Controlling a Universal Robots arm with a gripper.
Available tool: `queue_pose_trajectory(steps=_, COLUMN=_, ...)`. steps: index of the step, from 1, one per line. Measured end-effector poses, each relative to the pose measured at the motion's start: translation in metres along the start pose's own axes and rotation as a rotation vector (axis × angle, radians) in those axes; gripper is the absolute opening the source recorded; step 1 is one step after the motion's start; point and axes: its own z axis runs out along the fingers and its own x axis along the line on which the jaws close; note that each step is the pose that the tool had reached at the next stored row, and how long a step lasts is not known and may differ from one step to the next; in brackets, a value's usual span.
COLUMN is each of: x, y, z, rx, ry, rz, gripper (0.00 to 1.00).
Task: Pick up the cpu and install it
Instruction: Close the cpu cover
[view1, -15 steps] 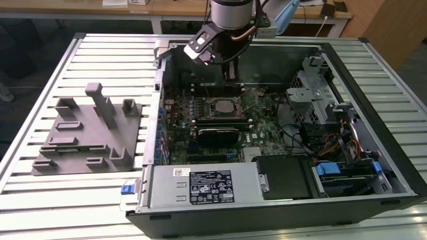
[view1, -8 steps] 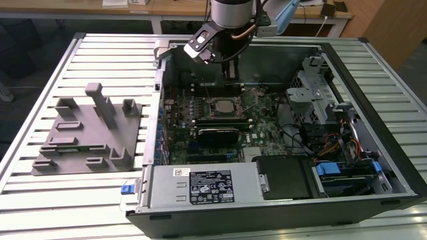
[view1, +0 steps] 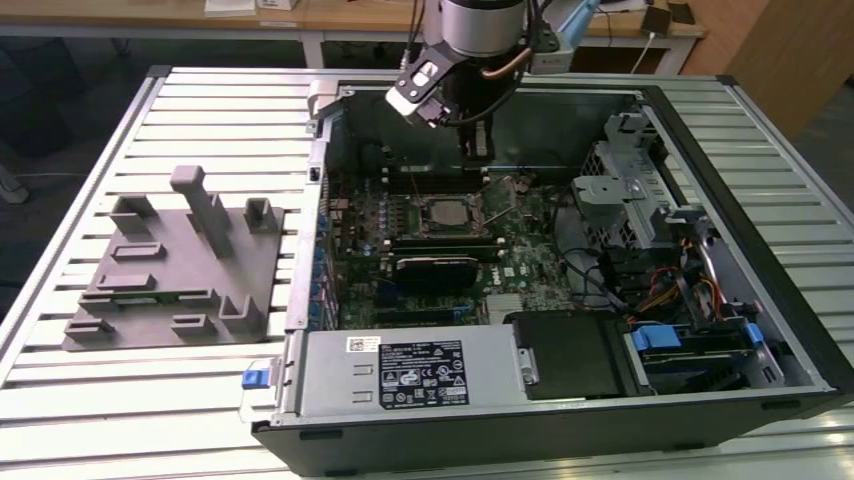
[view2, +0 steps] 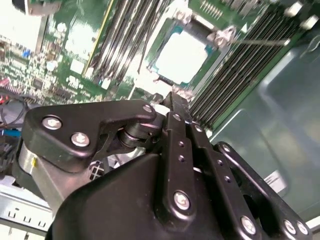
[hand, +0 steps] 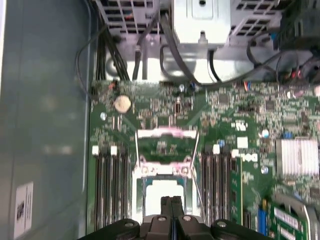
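Shows the cpu (hand: 159, 192) lying flat in the socket of the green motherboard (hand: 235, 115), inside the open computer case (view1: 561, 440) on the slatted tabletop (view1: 214, 110), with the socket's metal frame (hand: 165, 134) swung open. Shows the jaws clenched together on nothing, hanging over the cpu's edge in both wrist views; cannot tell whether touching. Shows the grey moulded tray (view1: 167, 290) beside the case, on the exterior view's left.
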Motion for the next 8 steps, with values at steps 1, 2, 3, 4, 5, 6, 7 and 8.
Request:
queue_pose_trajectory(steps=1, x=0.0, y=0.0034, z=0.0002, rx=0.0, ry=0.0, rz=0.0, gripper=0.11)
queue_pose_trajectory(steps=2, x=0.0001, y=0.0067, z=0.0005, rx=0.0, ry=-0.0001, rz=0.0, gripper=0.11)
queue_pose_trajectory(steps=3, x=0.0001, y=0.0096, z=0.0006, rx=0.0001, ry=-0.0001, rz=0.0, gripper=0.11)
queue_pose_trajectory(steps=4, x=0.0001, y=0.012, z=0.0008, rx=0.0002, ry=0.0, rz=0.0, gripper=0.11)
queue_pose_trajectory(steps=5, x=0.0002, y=0.0147, z=0.001, rx=0.0004, ry=0.0, rz=0.0, gripper=0.11)
queue_pose_trajectory(steps=6, x=0.0002, y=0.0175, z=0.0012, rx=0.0006, ry=-0.0001, rz=0.0, gripper=0.11)
queue_pose_trajectory(steps=7, x=0.0003, y=0.0207, z=0.0014, rx=0.0009, ry=-0.0002, rz=0.0, gripper=0.11)
queue_pose_trajectory(steps=8, x=0.0003, y=0.024, z=0.0016, rx=0.0011, ry=-0.0001, rz=0.0, gripper=0.11)
